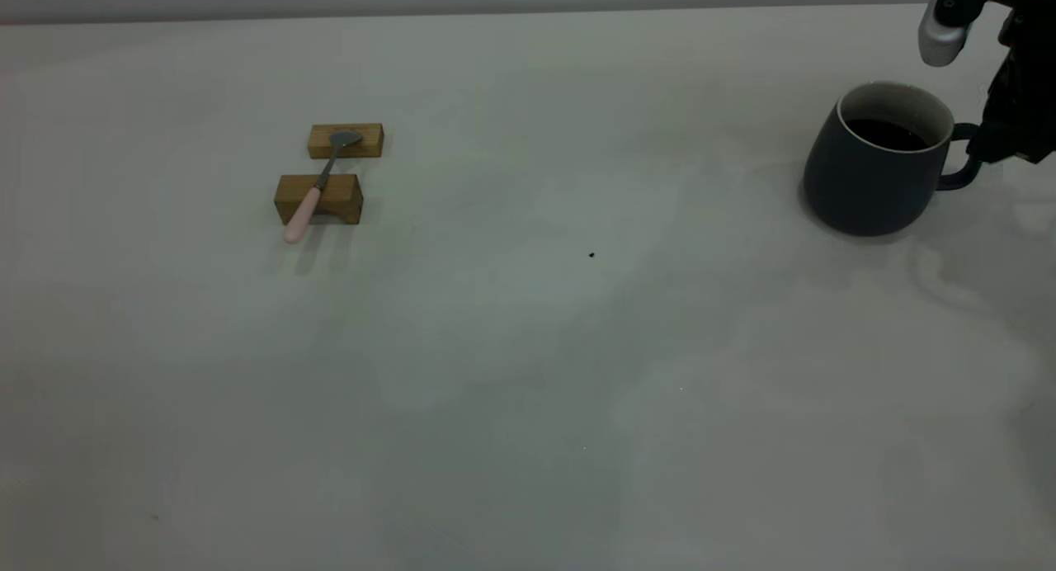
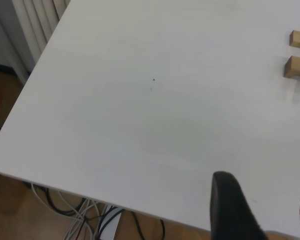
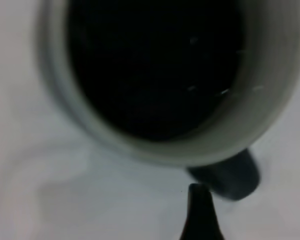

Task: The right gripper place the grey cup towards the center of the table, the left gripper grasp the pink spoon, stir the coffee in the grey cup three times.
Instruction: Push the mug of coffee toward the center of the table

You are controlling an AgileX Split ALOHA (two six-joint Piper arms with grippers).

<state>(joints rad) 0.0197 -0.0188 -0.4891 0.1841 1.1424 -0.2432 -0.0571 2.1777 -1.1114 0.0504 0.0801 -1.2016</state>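
The grey cup (image 1: 874, 171) stands at the table's far right, holding dark coffee (image 1: 887, 134); its handle (image 1: 961, 175) points toward the right arm. My right gripper (image 1: 961, 101) hovers open at the handle, one silver-tipped finger above the rim. In the right wrist view the cup's coffee (image 3: 150, 65) fills the upper middle of the frame, and one black finger (image 3: 200, 215) sits beside the handle (image 3: 230, 175). The pink spoon (image 1: 309, 200) lies across two wooden blocks at left. My left gripper (image 2: 265, 182) hangs open over the table edge, far from the spoon.
Two wooden blocks (image 1: 346, 140) (image 1: 319, 198) carry the spoon, and they show at the edge of the left wrist view (image 2: 296, 66). A small dark speck (image 1: 591, 255) marks the table (image 1: 528, 373). Cables lie on the floor beyond the table edge (image 2: 80, 205).
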